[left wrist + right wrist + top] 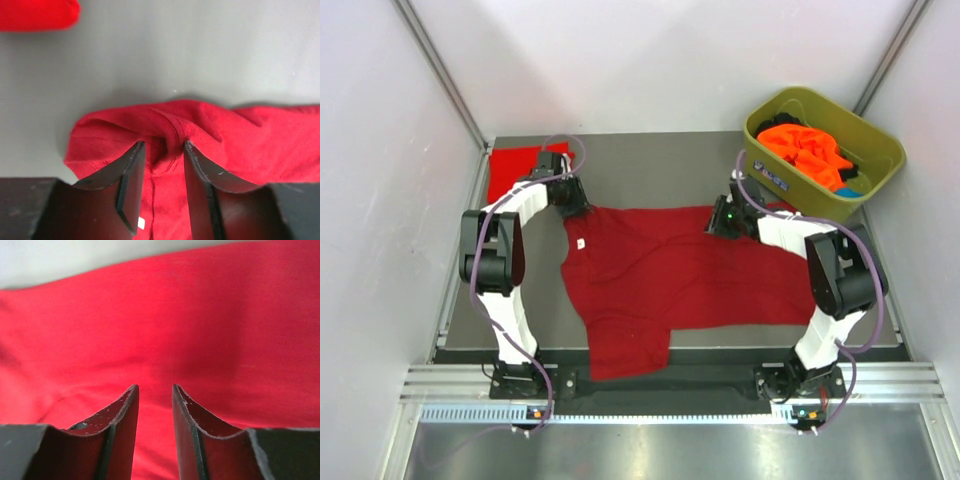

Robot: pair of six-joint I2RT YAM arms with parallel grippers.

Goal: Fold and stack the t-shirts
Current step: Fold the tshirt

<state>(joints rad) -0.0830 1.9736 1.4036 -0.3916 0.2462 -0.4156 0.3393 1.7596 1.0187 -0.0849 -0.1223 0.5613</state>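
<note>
The dark crimson t-shirt (670, 275) lies spread across the middle of the table, its white neck label (581, 242) near the left side. My left gripper (570, 200) is at its far left corner. In the left wrist view the jaws (163, 145) stand narrowly apart, closing on a bunched ridge of crimson cloth (170, 125). My right gripper (722, 220) is at the shirt's far right edge. Its jaws (153, 387) are equally narrow, over the crimson cloth (165, 315). A brighter red t-shirt (515, 168) lies folded at the far left. Orange t-shirts (805, 148) sit in the tub.
The olive-green tub (865, 135) stands at the far right corner, close behind my right arm. Grey walls close in both sides and the back. The crimson shirt's near part hangs over the table's front edge (720, 352). The brighter red shirt also shows in the left wrist view (35, 14).
</note>
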